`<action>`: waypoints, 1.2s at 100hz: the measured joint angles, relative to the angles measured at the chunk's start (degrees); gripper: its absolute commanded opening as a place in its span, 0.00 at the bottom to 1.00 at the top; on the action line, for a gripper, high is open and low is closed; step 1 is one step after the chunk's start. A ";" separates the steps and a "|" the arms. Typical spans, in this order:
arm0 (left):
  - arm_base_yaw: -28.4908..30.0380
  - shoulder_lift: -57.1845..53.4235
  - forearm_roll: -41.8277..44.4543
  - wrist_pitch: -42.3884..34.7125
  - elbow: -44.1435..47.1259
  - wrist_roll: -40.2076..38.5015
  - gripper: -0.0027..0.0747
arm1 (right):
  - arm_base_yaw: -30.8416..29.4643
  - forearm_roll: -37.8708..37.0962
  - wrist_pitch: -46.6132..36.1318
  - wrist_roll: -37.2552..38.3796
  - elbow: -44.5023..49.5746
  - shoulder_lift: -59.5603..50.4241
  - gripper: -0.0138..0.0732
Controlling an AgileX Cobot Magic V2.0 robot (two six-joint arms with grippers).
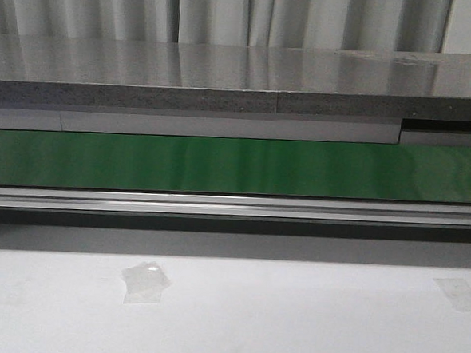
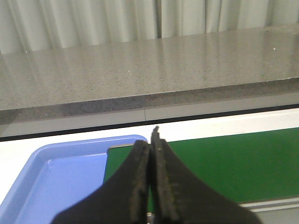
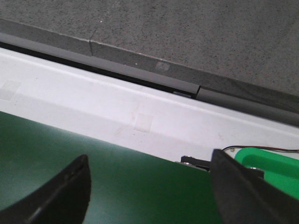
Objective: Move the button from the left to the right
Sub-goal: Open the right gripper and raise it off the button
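Green conveyor belt (image 1: 236, 164) runs bare with the button in no view, so the move looks unstarted: the left gripper (image 2: 152, 186) hangs pressed closed on nothing near a blue tray (image 2: 51, 177), the right gripper (image 3: 149, 186) spread wide and empty.

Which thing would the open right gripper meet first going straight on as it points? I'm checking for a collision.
Probably the green conveyor belt just beyond the right gripper; nothing lies between its spread fingers. Depth is unclear, so it might instead reach the white ledge behind.

Even, soft light; counter (image 1: 226, 68) glossy; near fingers (image 2: 140, 186) blurred.
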 measured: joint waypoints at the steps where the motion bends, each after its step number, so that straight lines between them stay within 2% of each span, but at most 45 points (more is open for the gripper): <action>1: 0.00 0.00 0.00 0.00 0.00 0.00 0.01 | 0.27 0.00 -0.54 0.00 0.55 -0.44 0.77; 22: 0.00 0.00 0.00 0.00 0.00 0.00 0.01 | 2.88 0.11 -9.10 -0.05 16.57 -15.13 0.77; 44: 0.00 0.00 0.00 0.00 0.00 0.00 0.01 | 3.74 0.71 -10.75 -0.14 28.05 -30.87 0.77; 71: 0.00 0.00 0.00 0.00 0.00 0.00 0.01 | 3.87 2.17 -9.81 -0.14 34.84 -46.66 0.77; 97: 0.00 0.00 0.00 0.00 0.00 0.00 0.01 | 3.87 2.17 -8.46 -0.27 37.62 -52.04 0.76; 109: 0.00 0.00 0.00 0.00 0.00 0.00 0.01 | 3.87 2.17 -8.39 -0.27 37.72 -52.14 0.64; 120: 0.00 0.00 0.00 0.00 0.00 0.00 0.01 | 3.87 2.19 -8.39 -0.27 37.72 -52.12 0.42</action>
